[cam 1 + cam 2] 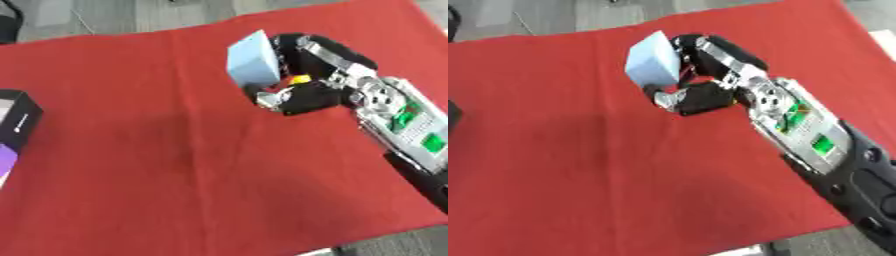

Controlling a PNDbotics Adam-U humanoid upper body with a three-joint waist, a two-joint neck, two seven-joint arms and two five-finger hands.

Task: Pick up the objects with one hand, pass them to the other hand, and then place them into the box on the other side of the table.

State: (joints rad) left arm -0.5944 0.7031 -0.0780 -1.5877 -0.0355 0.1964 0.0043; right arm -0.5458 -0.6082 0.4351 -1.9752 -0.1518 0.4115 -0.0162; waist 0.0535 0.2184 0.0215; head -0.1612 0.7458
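The fingers (710, 47) of the right hand (719, 82) are curled over the far side of a pale blue block (652, 64), with the thumb tucked under its near lower corner, so the block is pinched between them. A small yellow spot shows just right of the block, against the fingers; I cannot tell what it is.

Going left to right with the block as the mark: far to its left, at the bench's left edge, sits a black box (17, 122) with a purple patch showing at its near side. This looks like the box the task means, though only part of it is in view. Between box and block the red cloth (175, 165) lies bare. The block sits at the far right part of the cloth, lifted off it. Right of the block the arm runs down toward the near right corner.

The step in hand, as I judge it, is the carrying of the block. The left hand shows in neither view, so this step calls for carrying the block leftward to mid-bench and bringing the left hand in to take it.

The bench is covered by the red cloth; grey floor shows beyond its far edge and at the near right corner.
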